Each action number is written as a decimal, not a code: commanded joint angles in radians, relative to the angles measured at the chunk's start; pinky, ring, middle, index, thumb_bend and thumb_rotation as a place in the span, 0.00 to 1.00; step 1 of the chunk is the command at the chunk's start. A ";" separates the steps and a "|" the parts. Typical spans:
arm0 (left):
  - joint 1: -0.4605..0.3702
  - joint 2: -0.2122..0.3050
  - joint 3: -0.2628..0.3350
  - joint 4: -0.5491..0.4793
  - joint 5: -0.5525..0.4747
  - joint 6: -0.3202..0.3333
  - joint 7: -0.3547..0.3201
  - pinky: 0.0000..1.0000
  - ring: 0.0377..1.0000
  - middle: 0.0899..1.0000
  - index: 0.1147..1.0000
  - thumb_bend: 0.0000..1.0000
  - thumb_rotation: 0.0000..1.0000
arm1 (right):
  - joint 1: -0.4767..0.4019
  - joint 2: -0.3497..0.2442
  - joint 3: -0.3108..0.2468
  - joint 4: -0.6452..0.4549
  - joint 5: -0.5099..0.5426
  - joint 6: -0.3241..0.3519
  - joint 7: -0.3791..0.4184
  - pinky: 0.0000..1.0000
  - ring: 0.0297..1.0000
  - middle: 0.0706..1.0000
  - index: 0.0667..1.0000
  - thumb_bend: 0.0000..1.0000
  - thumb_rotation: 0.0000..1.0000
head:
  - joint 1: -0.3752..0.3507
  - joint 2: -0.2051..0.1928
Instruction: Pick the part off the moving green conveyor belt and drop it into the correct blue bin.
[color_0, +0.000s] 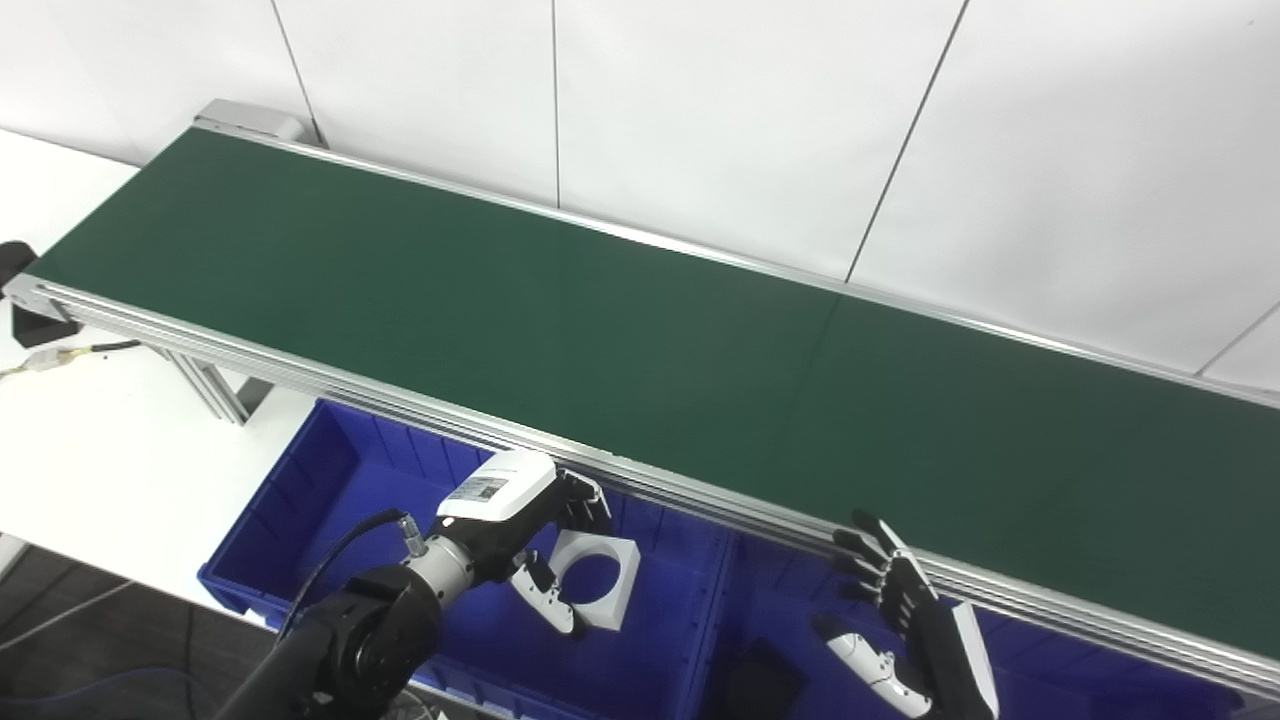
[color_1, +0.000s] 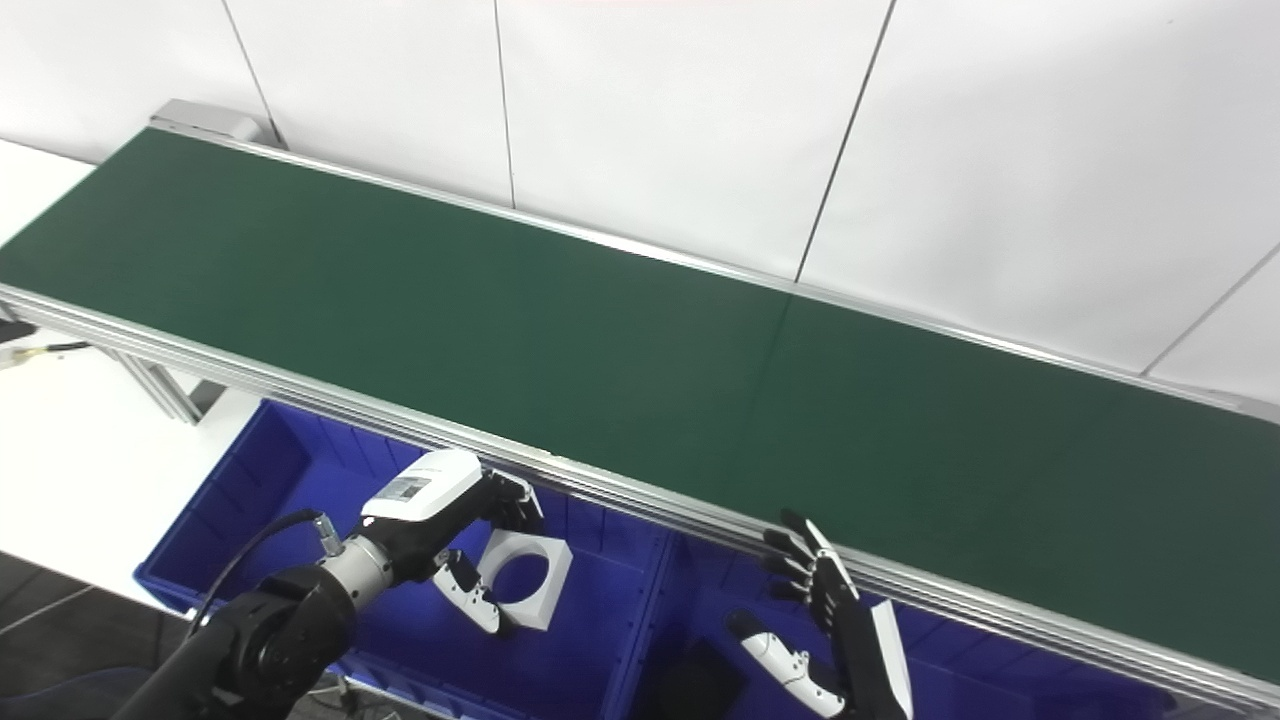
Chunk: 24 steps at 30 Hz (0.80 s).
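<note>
A long green conveyor belt (color_0: 600, 330) with silver aluminium side rails runs diagonally from the upper left to the lower right, and its surface is bare. Below its near rail sit two blue bins side by side: the left bin (color_0: 300, 520) and the right bin (color_0: 780, 600), whose walls touch.

The left hand (color_0: 520, 530) hangs over the left bin, just beside the belt's near rail. Its fingers (color_0: 585, 505) and thumb are curled around the edge of the part (color_0: 595, 580), a white square block with a large round hole through it. The part is inside the left bin's outline, toward that bin's right wall; whether it rests on the bin floor or is held just above cannot be told.

The right hand (color_1: 830, 620) is over the right bin, fingers spread and pointing up toward the rail, holding nothing. A dark object (color_1: 700, 685) lies in the right bin near its left wall, too dim to identify.

Both views show at least part of a black fitting (color_0: 25, 290) at the belt's left end; both views show a cable with a pale connector (color_0: 45, 360) lying on the white table (color_0: 90, 470) there.

White wall panels (color_0: 750, 120) with thin dark seams stand behind the belt.
</note>
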 joint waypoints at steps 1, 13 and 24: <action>-0.026 0.021 0.007 -0.045 -0.019 0.020 -0.032 0.66 0.65 0.63 0.43 0.52 0.05 | -0.002 0.008 0.002 -0.043 -0.004 -0.004 -0.001 0.69 0.76 0.82 0.89 0.72 0.53 | 0.000 -0.002; -0.032 0.040 0.020 -0.107 -0.062 0.112 -0.152 0.89 0.90 0.90 0.89 0.97 0.26 | 0.006 0.016 0.005 -0.046 -0.006 -0.004 0.000 0.70 0.76 0.82 0.89 0.73 0.53 | -0.003 -0.005; -0.024 0.038 0.040 -0.111 -0.174 0.069 -0.146 0.88 0.89 0.89 0.89 1.00 0.37 | 0.007 0.022 0.005 -0.033 -0.009 -0.019 -0.005 0.69 0.76 0.82 0.89 0.73 0.53 | -0.016 -0.020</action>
